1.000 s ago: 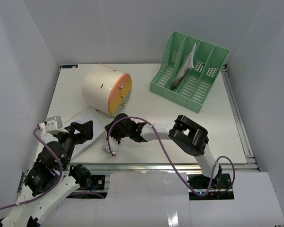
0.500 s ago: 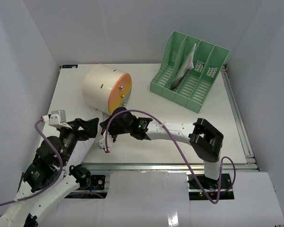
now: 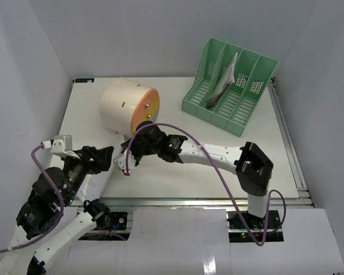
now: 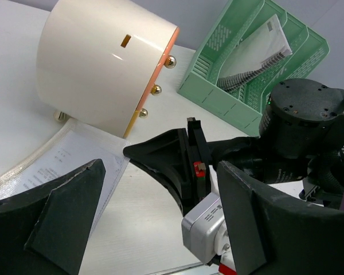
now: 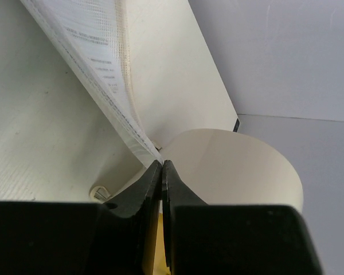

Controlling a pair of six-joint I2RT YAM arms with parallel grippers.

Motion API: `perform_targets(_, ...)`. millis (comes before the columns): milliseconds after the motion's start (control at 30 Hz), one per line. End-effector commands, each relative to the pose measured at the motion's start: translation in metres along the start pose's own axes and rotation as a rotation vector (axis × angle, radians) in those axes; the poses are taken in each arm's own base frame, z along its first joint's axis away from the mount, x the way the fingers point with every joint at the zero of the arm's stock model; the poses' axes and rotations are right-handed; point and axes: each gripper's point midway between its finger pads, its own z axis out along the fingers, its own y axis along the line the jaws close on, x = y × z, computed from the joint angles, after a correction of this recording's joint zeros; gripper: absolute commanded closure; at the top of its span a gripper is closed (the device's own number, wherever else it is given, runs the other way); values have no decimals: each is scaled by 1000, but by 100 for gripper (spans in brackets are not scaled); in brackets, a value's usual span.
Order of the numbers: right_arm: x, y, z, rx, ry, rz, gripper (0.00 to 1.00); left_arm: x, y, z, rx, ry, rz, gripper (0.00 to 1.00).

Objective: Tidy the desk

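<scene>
Right end effector (image 3: pixel 132 151) reaches far over to the left part of the desk (image 3: pixel 178 123). Its jaws are pressed flat together on the corner of a clear document sleeve (image 5: pixel 97 63). In the right wrist view the sleeve, with printed sheets inside, rises up and to the left from the fingertips. Cream drum box (image 3: pixel 129 107) is just beyond this end effector, lying on its side, orange face with gold knobs turned toward it.

Left end effector (image 3: pixel 103 156) is just left of the right one, close but apart, jaws spread wide, holding nothing. In the left wrist view the right arm's black end effector sits between the open fingers (image 4: pixel 63 212). Printed sheets hang in the sleeve by the left finger, running up to the right end effector's jaws.

Green file rack (image 3: pixel 229 86) stands well apart, far to the right and beyond both end effectors. A spiral notebook (image 3: pixel 225 80) leans in one of its middle slots.

The desk spreads under both end effectors, with white walls on three sides and a metal rail along its near edge, behind them.
</scene>
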Motion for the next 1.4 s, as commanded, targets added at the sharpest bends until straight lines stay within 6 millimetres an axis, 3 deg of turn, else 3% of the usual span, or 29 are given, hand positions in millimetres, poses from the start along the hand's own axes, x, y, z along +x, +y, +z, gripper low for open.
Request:
perform_targets(0, -18, -70, -36, 154, -46, 24, 92, -8, 16, -15, -70, -14, -48, 17)
perform_targets(100, -17, -90, -40, 190, -56, 36, 92, 0, 21, -15, -110, 22, -53, 18)
perform_targets(333, -14, -103, -41, 199, -70, 77, 92, 57, 21, 21, -213, 293, 69, 9)
perform_targets(600, -11, -119, -48, 224, -93, 137, 92, 63, 19, 25, -196, 317, 101, 18)
perform_targets(867, -12, -122, -47, 215, -116, 188, 92, 69, 11, 35, -170, 333, 100, 21)
perform_targets(1367, -20, -127, -49, 200, -159, 266, 92, 93, 7, 86, -242, 277, 23, 18)
